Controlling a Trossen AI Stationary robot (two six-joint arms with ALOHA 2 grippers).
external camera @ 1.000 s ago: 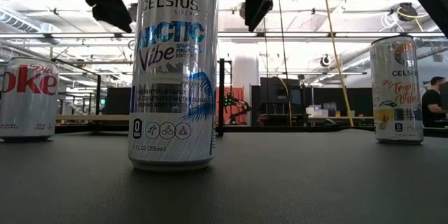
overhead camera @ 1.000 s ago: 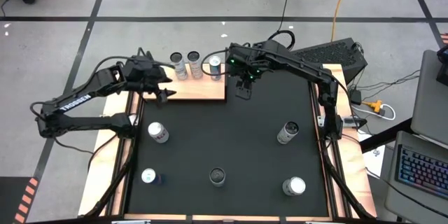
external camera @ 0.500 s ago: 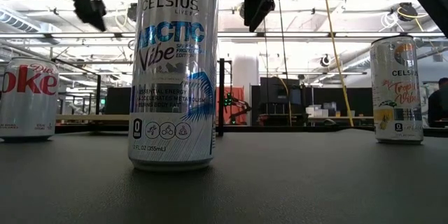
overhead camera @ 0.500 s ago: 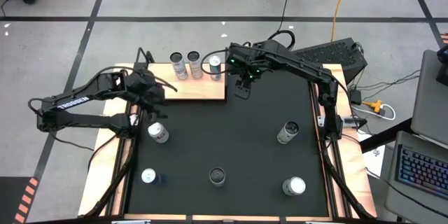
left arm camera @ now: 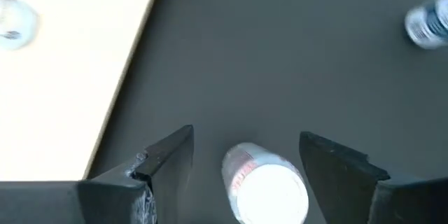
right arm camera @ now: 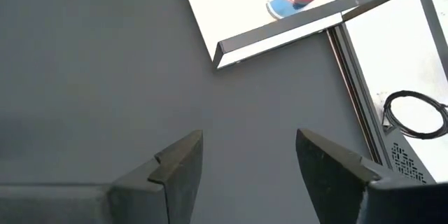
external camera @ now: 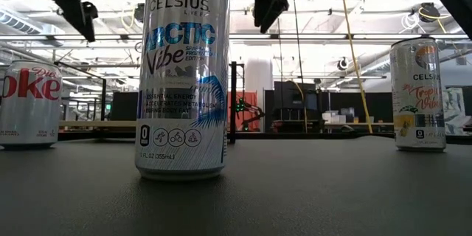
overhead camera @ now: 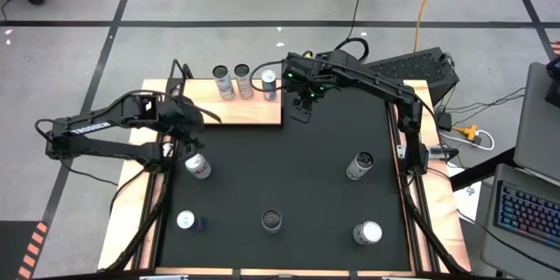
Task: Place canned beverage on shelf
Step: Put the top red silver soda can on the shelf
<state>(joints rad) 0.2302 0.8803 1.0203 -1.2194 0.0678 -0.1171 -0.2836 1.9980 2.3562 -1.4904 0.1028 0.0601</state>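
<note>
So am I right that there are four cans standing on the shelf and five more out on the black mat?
Not quite: the high view shows three cans on the shelf, not four. The five cans on the black mat are right.

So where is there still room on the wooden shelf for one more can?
The shelf is bare along its near side, the whole strip bordering the black mat. Its far edge is crowded: three cans stand in a row there. The right pincer hovers just off the shelf's right corner, so come in from the left or the middle.
</note>
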